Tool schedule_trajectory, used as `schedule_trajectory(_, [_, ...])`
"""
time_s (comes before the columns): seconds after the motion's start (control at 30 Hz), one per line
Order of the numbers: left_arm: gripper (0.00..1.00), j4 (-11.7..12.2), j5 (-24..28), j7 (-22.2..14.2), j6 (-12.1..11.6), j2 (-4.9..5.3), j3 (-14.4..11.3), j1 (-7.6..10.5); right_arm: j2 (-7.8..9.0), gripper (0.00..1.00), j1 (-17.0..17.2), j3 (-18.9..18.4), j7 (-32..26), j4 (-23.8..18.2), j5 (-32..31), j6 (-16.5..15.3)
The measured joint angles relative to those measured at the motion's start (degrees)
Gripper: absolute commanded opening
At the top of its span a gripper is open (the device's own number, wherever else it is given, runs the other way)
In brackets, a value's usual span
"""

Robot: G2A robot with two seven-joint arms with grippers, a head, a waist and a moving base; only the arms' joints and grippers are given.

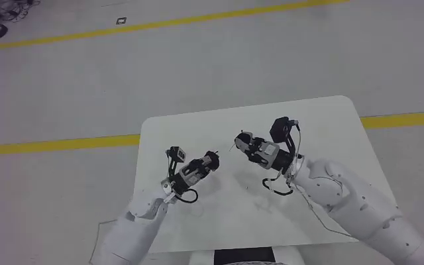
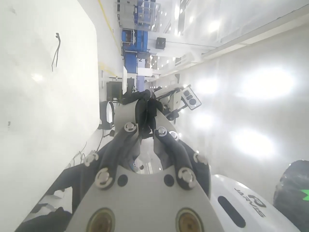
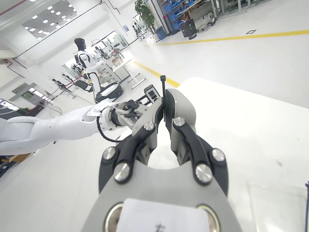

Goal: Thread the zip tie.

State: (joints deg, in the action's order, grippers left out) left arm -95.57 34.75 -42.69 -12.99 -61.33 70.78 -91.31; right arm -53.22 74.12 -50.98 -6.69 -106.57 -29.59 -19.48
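Zip tie (image 3: pixel 163 90) in the right pincer (image 3: pixel 164 108) is thin matt black plastic. The pads (image 3: pixel 170 108) look like black ribbed rubber, backed by smooth matt grey shells, on black plastic links with bright polished metal pins. Worktop (image 3: pixel 241 121) is white, smooth and semi-gloss, catching lamp glare in the left wrist view, and the loose zip tie (image 2: pixel 56 51) lying on it is dull dark plastic.

A thin black zip tie (image 3: pixel 163 92) stands upright, clamped low on its strap between the closed fingers of the right gripper (image 3: pixel 165 112), with its small square head on top. A second dark tie (image 2: pixel 57 49), seemingly bent double, lies flat on the table (image 2: pixel 36 102), well apart from that gripper.
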Motion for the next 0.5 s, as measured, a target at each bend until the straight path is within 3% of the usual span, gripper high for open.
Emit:
schedule_trajectory(0.03, [0.00,0.0,0.4,-3.2,1.8,0.18,0.2,0.17,0.18,0.00,-0.3,0.3,0.0,0.0,-0.1,0.0])
schedule_trajectory(0.1, [0.00,0.0,0.5,-5.5,2.3,0.23,0.2,0.23,0.18,0.00,-0.3,0.3,0.0,0.0,-0.1,0.0])
schedule_trajectory(0.2, [0.00,0.0,0.5,-3.4,1.9,0.21,0.2,0.21,0.14,0.00,-0.2,0.2,0.0,0.0,-0.1,0.0])
schedule_trajectory(0.4, [0.00,0.1,1.0,-3.3,2.4,0.18,0.0,0.31,0.13,0.00,-0.3,0.0,0.0,0.4,-0.6,0.2])
schedule_trajectory(0.5, [0.00,1.2,3.6,-4.9,7.3,0.25,-0.3,1.70,0.18,0.00,-1.0,-0.2,-0.5,2.1,-2.6,0.0])
